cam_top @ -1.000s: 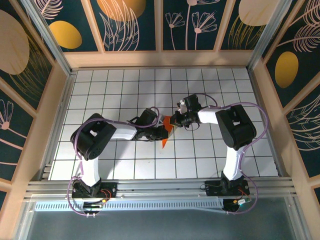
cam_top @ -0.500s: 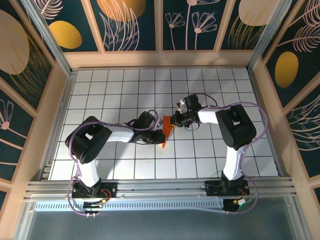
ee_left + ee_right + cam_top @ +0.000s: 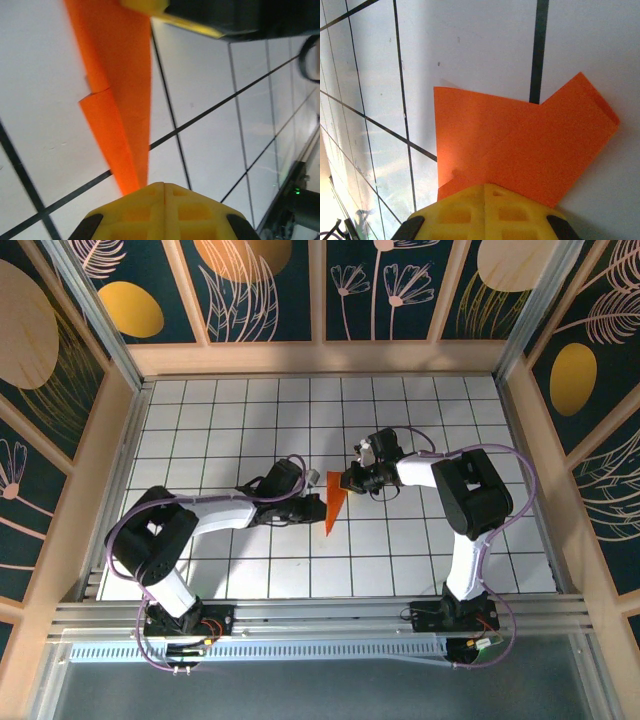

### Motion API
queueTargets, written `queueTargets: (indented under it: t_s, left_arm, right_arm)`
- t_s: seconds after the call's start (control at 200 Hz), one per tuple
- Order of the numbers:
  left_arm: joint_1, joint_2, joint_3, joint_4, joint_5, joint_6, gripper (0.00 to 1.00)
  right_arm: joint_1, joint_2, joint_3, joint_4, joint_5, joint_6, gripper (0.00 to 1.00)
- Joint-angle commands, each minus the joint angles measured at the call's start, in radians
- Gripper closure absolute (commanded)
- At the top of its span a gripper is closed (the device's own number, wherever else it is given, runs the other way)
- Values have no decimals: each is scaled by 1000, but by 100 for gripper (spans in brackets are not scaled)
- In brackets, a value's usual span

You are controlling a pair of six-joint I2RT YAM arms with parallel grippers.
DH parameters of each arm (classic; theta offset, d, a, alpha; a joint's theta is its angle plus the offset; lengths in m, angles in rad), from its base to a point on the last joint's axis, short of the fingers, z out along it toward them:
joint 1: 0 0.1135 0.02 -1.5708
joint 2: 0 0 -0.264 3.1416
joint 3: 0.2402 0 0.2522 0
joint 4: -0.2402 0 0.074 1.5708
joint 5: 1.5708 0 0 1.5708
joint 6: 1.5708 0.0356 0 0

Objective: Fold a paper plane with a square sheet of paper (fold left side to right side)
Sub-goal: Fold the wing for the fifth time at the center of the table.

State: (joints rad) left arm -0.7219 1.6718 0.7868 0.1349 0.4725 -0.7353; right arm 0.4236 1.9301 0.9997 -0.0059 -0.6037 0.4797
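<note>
Midway across the grid table [image 3: 200,430], the right gripper [image 3: 485,189], fingers closed, pins the paper plane [image 3: 332,502] by its wide end so the left gripper [image 3: 164,189], also closed, can seemingly press the narrow tip flat.

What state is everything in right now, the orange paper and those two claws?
Paper: folded into a narrow pointed shape, lying down.
Left claw: shut, tips at the paper's narrow end.
Right claw: shut, tips over the paper's wide end.
</note>
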Motion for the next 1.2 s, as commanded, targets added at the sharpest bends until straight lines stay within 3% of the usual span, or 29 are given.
queueTargets:
  t_s: [0.0,0.4,1.196]
  left_arm:
    - [-13,11,32,48,60,-15,100]
    - [-52,161,112,-6,51,8,100]
    - [-60,178,35,60,70,-29,100]
  right_arm:
    - [-23,54,-18,-88,108,-16,100]
    - [-19,56,-19,-90,108,-16,100]
    - [-18,59,-17,-94,112,-17,100]
